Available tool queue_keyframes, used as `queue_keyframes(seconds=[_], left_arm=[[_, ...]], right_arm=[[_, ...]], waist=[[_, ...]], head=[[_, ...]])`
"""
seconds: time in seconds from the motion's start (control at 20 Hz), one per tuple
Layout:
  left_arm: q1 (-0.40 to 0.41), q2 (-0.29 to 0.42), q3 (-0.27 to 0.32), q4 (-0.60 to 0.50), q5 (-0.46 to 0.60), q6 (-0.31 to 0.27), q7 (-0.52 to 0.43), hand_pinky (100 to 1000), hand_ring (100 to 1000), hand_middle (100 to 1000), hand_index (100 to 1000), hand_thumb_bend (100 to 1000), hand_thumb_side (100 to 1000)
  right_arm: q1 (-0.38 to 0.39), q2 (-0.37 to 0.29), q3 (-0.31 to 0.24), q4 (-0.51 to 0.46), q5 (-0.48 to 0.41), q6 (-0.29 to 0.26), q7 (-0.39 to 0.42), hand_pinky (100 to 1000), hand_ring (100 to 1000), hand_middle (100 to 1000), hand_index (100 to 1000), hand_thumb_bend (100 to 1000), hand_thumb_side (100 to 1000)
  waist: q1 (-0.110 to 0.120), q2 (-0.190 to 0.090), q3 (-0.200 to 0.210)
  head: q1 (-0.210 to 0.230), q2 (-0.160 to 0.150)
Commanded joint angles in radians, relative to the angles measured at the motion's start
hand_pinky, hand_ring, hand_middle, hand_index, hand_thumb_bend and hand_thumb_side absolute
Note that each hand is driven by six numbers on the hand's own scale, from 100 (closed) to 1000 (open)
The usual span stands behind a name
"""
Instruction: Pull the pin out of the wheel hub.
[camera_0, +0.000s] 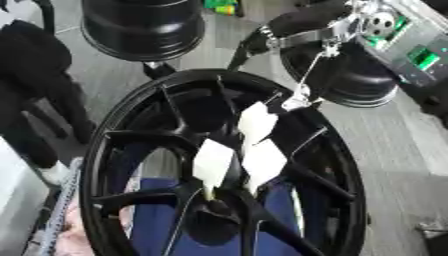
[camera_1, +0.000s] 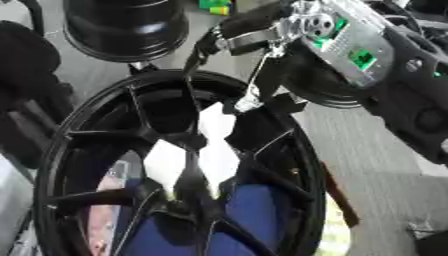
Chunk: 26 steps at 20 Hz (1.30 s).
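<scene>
**Current state**

The wheel hub (camera_0: 114, 150) stands nearly upright, its open face turned toward the robot's head. This leaves the spokes and the centre accessible from the front. A blue surface (camera_0: 157, 220) shows through the spokes, below and behind the centre.

Three white tags (camera_0: 262, 160) fan out from the centre of the wheel hub. Each tag narrows toward a small pale yellowish piece at its lower end (camera_0: 210, 192). These pieces are judged to be the pins, seated near the centre. On that reading, the tags serve as handles and make the small pins easier to locate and grasp.

**Right hand**

The right hand (camera_0: 296, 102) enters from the upper right and is positioned over the upper right part of the wheel hub. The uppermost tag (camera_0: 256, 122) lies just below it and to its left. The other two tags lie further below it. The hand is wide open and is not holding a tag. Contact with the uppermost tag cannot be confirmed.

**Left hand**

Not in view.

**Surroundings**

A second black wheel (camera_0: 140, 25) stands beyond the hand, to its upper left. It plays no part in the work.

**Judgement**

The approach favours the nearest, uppermost tag. The pull has probably not begun.
</scene>
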<state>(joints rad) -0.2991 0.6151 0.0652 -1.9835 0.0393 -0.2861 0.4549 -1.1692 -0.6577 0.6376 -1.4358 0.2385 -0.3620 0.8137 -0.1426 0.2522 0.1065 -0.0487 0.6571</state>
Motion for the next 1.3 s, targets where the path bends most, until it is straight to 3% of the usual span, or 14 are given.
queue_keyframes(seconds=[0.05, 0.55, 1.3], left_arm=[[-0.010, 0.028, 0.007, -0.017, 0.001, -0.002, -0.001, 754, 812, 727, 838, 206, 587], [-0.017, 0.026, 0.005, -0.017, 0.005, -0.002, -0.005, 754, 812, 727, 838, 206, 589], [-0.016, 0.023, 0.007, -0.017, 0.009, -0.006, -0.007, 755, 813, 727, 838, 201, 597]], right_arm=[[-0.010, -0.036, 0.003, -0.031, -0.026, -0.081, 0.093, 907, 888, 850, 923, 324, 301], [0.011, -0.037, 0.024, -0.038, -0.040, -0.080, 0.093, 909, 891, 855, 922, 320, 283], [0.023, -0.027, 0.001, 0.024, 0.013, -0.097, 0.093, 909, 891, 855, 921, 315, 192]], waist=[[0.008, -0.021, 0.003], [0.006, -0.016, 0.006], [0.006, -0.002, 0.008]], head=[[-0.005, -0.010], [-0.007, 0.002], [-0.022, 0.007]])
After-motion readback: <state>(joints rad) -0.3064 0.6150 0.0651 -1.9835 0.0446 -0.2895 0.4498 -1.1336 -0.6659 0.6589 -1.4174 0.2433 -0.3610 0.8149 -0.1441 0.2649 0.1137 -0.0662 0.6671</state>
